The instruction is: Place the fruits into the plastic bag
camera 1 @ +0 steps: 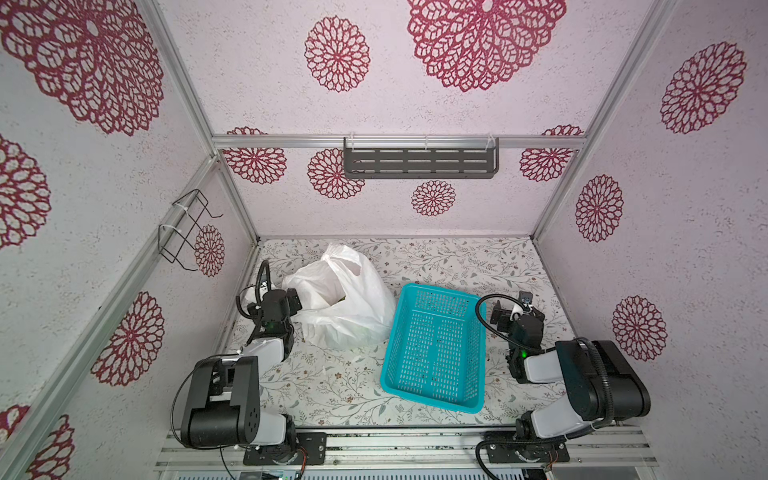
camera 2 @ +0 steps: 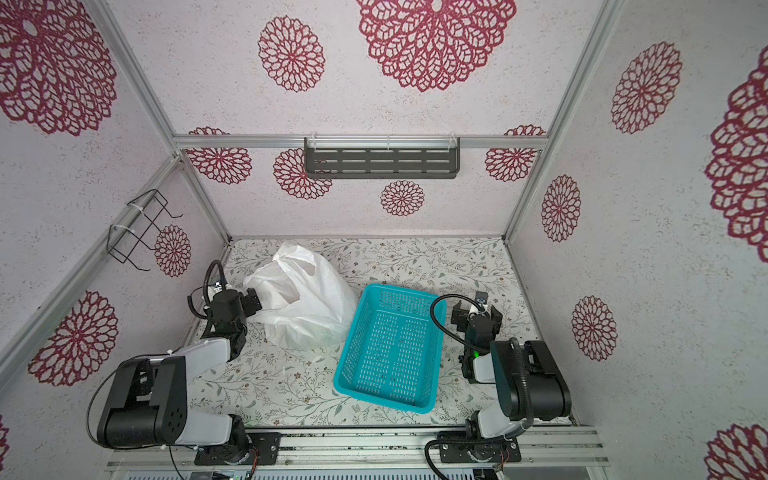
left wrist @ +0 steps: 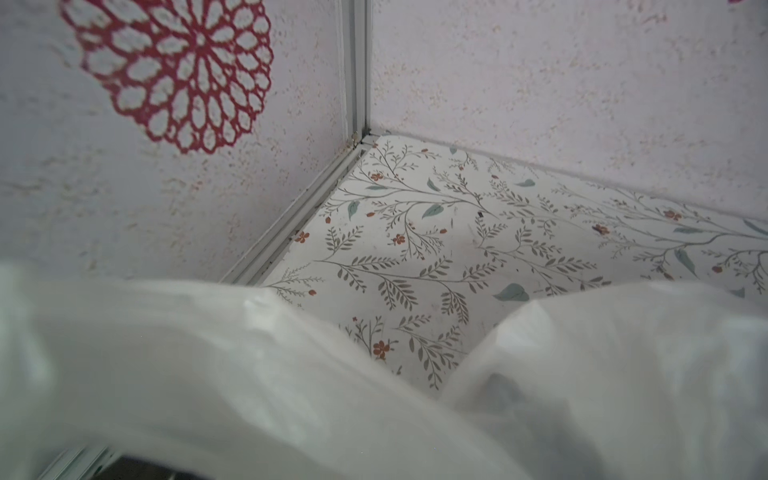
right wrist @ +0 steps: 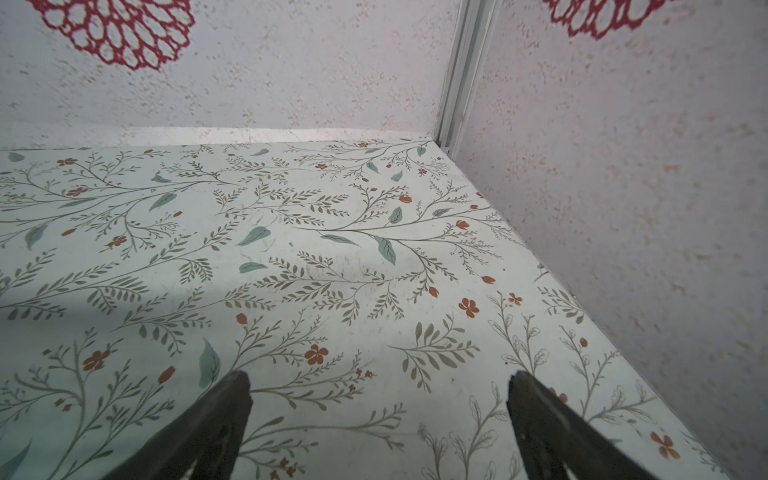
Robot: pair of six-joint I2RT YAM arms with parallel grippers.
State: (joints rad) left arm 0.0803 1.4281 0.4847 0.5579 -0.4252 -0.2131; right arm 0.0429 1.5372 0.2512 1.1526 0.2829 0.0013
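Right wrist view: right gripper spread over the floral table. Left gripper, jaws apart, touches the plastic bag left of the turquoise basket.

On the table we see the bag at the back left, with the basket just right of it. The left gripper seems to touch the bag's left side. The right gripper sits right of the basket.

Plastic bag: translucent white, unpatterned. Basket: turquoise, perforated in rows of slots. Tabletop cream with grey-green leafy sprigs and small orange-red flowers; walls pale, speckled, bearing crimson lace rosettes.
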